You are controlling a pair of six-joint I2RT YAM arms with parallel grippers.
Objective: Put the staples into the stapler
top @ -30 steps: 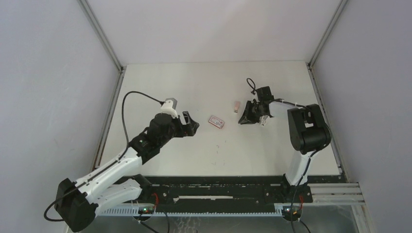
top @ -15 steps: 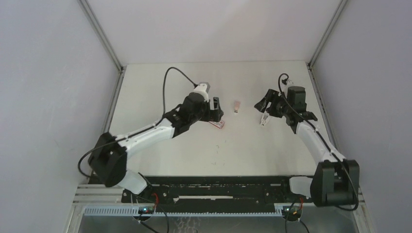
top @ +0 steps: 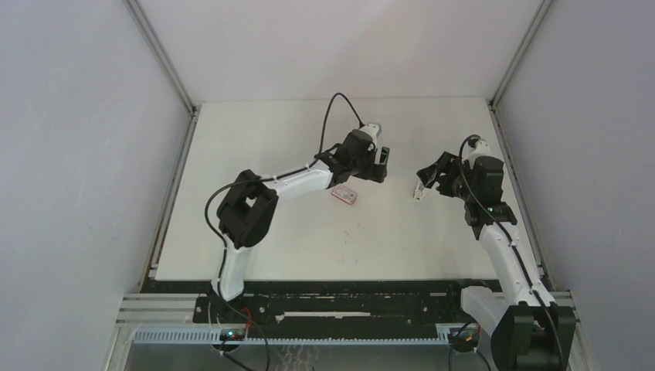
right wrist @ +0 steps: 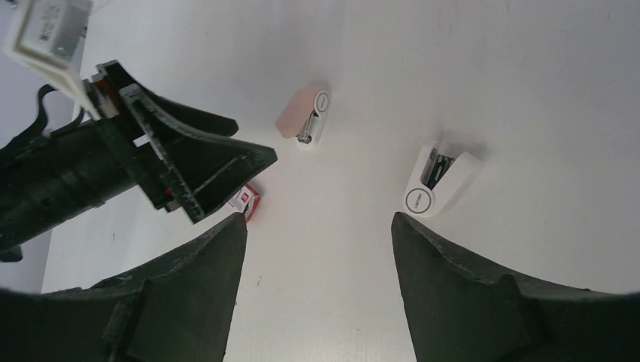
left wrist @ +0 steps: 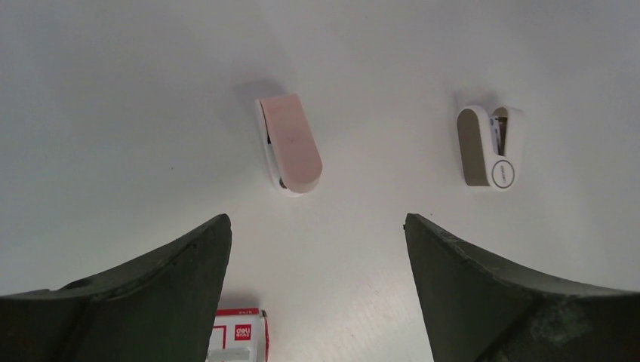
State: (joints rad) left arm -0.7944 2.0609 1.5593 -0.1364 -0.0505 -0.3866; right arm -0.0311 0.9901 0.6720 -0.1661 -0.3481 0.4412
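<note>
The staples (top: 344, 195) are a small red box with a white label, flat on the table; the box also shows at the bottom edge of the left wrist view (left wrist: 238, 343) and in the right wrist view (right wrist: 249, 200). A white stapler (left wrist: 490, 147) (right wrist: 438, 185) (top: 419, 192) lies on its side, its channel showing. A small pink-and-white stapler (left wrist: 290, 143) (right wrist: 306, 117) lies left of it. My left gripper (top: 379, 165) (left wrist: 317, 226) hangs open just short of the pink one, the box by its left finger. My right gripper (top: 431, 173) (right wrist: 317, 219) stands open and empty, near the white stapler.
The white table (top: 309, 247) has a raised rail along its left and right edges. Grey walls close it in on three sides. The left arm stretches diagonally across the table's middle, its cable looping above it.
The left arm has swung right, from beside the staples box to over the pink stapler. The right gripper has opened, risen from beside the white stapler and drawn back to the right.
</note>
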